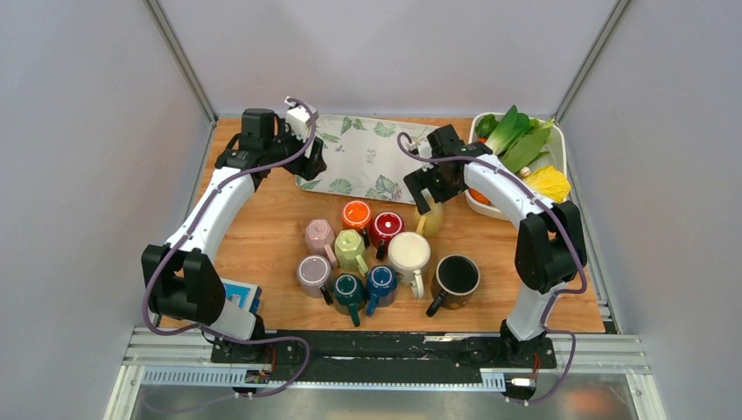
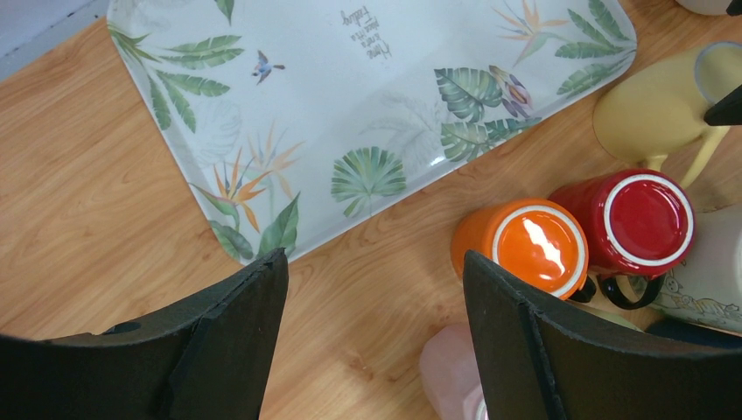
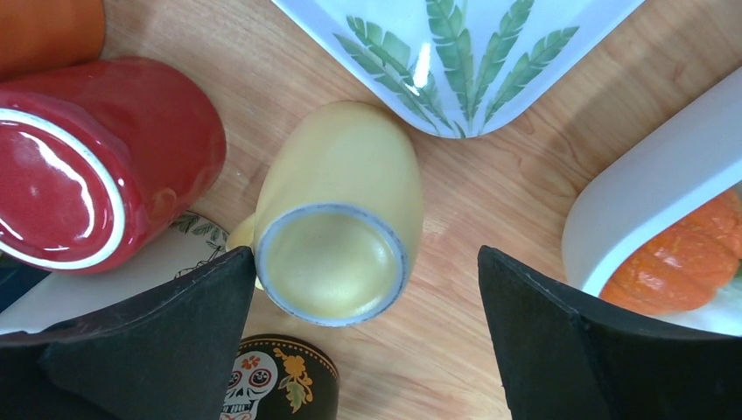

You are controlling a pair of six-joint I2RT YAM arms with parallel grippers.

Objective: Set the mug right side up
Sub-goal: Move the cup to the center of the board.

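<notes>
A yellow mug stands between the leaf-print tray and the red mug, also seen as the yellow mug from above. The end that faces up is a shallow yellow disc inside a grey ring, which looks like its base. My right gripper hovers over it, open wide. One finger is close beside the ring and the other is well clear of it. The mug's handle pokes out behind the near finger. My left gripper is open over bare wood by the tray's corner, holding nothing.
A cluster of mugs fills the middle: orange, red, pink, cream, black and several more. The leaf-print tray lies at the back. A white bin of vegetables sits at the right.
</notes>
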